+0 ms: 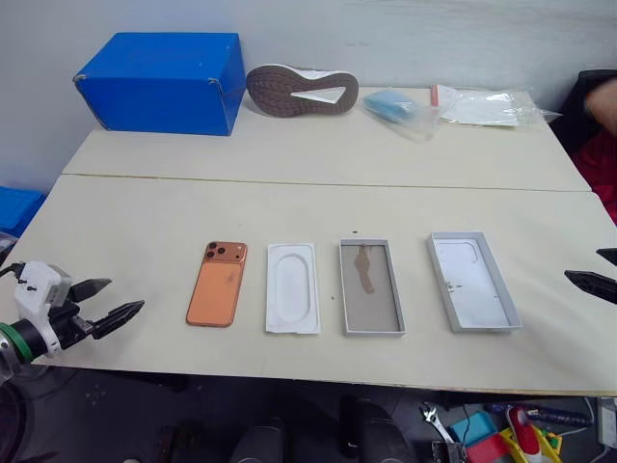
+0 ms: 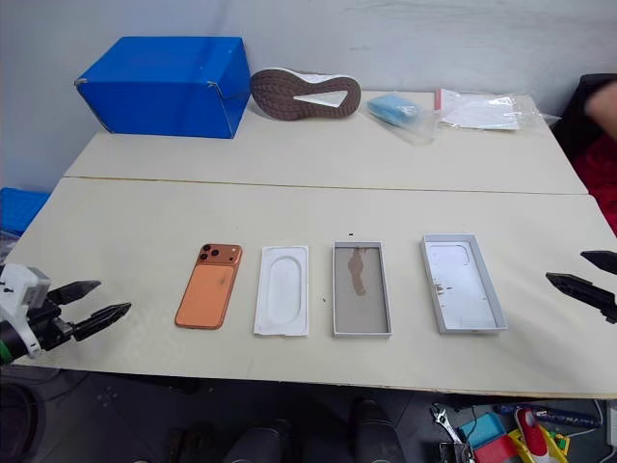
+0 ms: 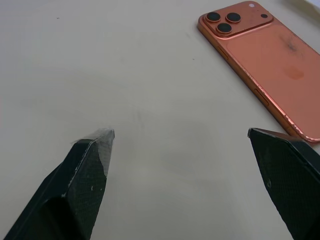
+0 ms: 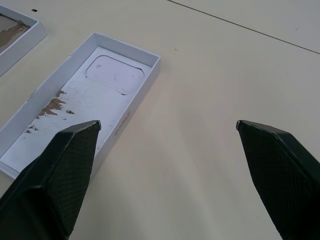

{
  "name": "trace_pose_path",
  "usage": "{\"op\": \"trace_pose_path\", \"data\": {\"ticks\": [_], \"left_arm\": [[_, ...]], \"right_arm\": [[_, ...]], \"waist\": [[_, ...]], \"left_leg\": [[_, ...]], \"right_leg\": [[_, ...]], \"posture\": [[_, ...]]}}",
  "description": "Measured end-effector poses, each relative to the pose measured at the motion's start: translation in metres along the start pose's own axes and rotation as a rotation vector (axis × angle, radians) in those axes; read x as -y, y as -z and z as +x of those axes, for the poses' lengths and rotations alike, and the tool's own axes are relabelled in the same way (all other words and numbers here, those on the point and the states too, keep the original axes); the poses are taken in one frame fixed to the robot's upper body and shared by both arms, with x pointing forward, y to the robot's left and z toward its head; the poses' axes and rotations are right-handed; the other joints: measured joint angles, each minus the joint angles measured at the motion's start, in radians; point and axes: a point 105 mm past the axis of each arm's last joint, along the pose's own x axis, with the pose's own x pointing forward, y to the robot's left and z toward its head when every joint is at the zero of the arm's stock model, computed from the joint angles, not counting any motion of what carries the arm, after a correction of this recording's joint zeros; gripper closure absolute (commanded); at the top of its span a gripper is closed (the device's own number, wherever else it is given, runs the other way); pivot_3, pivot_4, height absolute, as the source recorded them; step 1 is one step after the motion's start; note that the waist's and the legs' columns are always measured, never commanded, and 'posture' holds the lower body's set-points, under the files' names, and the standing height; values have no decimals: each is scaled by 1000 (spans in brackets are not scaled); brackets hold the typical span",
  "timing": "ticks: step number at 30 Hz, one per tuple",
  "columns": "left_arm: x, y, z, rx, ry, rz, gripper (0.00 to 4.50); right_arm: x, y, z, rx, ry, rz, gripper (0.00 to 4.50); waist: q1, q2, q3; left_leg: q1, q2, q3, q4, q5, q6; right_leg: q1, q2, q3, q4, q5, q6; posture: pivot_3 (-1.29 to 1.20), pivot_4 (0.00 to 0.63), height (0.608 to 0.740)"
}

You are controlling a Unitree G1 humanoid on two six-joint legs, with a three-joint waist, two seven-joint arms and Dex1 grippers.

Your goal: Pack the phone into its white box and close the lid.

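Currently, item one: the phone (image 1: pixel 218 284), orange, lying camera side up on the table (image 1: pixel 318 183), leftmost in a row of four, long axis running near to far with the lens cluster at the far end. It lies to the right of and slightly beyond my left gripper (image 1: pixel 106 301), which hangs at the near left edge, fingers spread wide and holding nothing. That arm is much the nearer.

Item two: the white moulded insert (image 1: pixel 292 287), just right of the phone, recess empty.

Item three: the white box (image 1: pixel 371 286), next right, grey-brown floor bare, nothing inside.

Item four: the lid (image 1: pixel 472 281), rightmost, hollow side up, empty. My right gripper (image 1: pixel 600 272) is near it at the right edge, fingers likewise spread, unloaded.
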Motion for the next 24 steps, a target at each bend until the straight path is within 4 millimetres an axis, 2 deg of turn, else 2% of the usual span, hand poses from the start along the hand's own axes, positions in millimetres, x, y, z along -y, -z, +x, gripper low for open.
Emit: {"op": "trace_pose_path", "data": {"ticks": [4,24], "left_arm": [[7,4,4,-14,35,-16,0],[0,7,7,-32,18,-37,0]], "right_arm": [[-1,2,0,-10,-3,1,47],[2,2,-5,-14,36,-29,47]], "waist": [[0,0,0],[0,0,0]], "left_leg": [[0,0,0,0,0,0],[0,0,0,0,0,0]], "right_leg": [[0,0,0,0,0,0],[0,0,0,0,0,0]], "posture": [[0,150,740],[0,150,740]]}}
